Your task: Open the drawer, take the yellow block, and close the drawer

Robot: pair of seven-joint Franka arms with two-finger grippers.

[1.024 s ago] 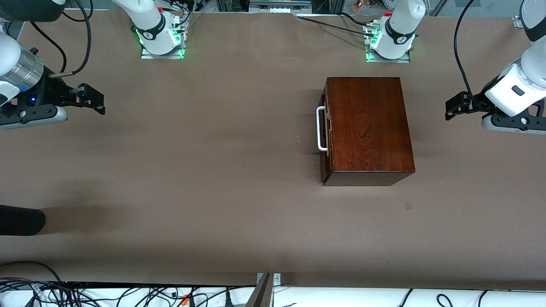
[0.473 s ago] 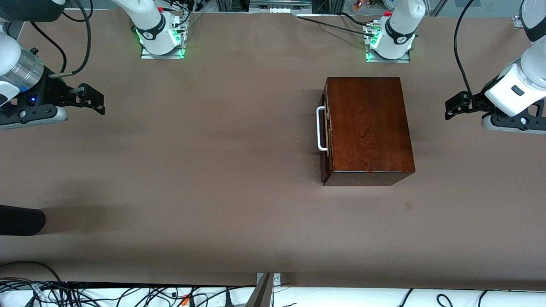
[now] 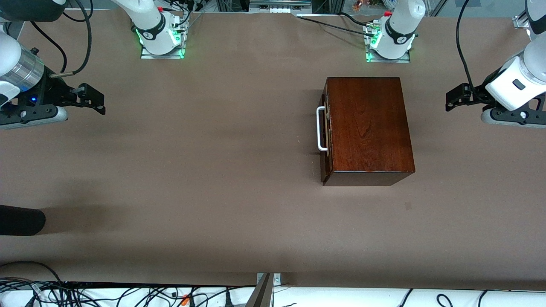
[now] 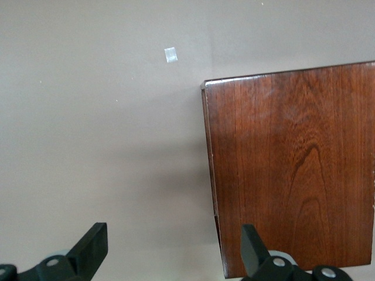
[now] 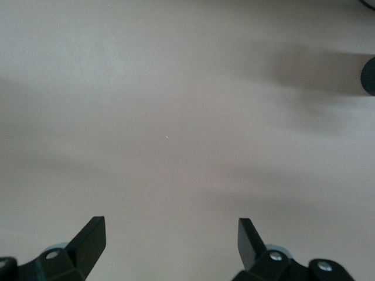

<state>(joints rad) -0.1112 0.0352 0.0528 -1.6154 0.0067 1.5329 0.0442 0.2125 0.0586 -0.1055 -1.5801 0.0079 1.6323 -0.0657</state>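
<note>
Both black two-finger grippers gape wide, empty: left gripper (image 4: 170,254) beside the glossy reddish-brown wooden box (image 3: 367,128), right gripper (image 5: 170,246) over bare brown table (image 3: 192,170).

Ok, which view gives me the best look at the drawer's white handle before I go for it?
The front view: the white handle shows whole on the shut drawer, facing the right arm's end. The left wrist view shows only the box top and a side, no handle. The right wrist view shows bare table.
</note>
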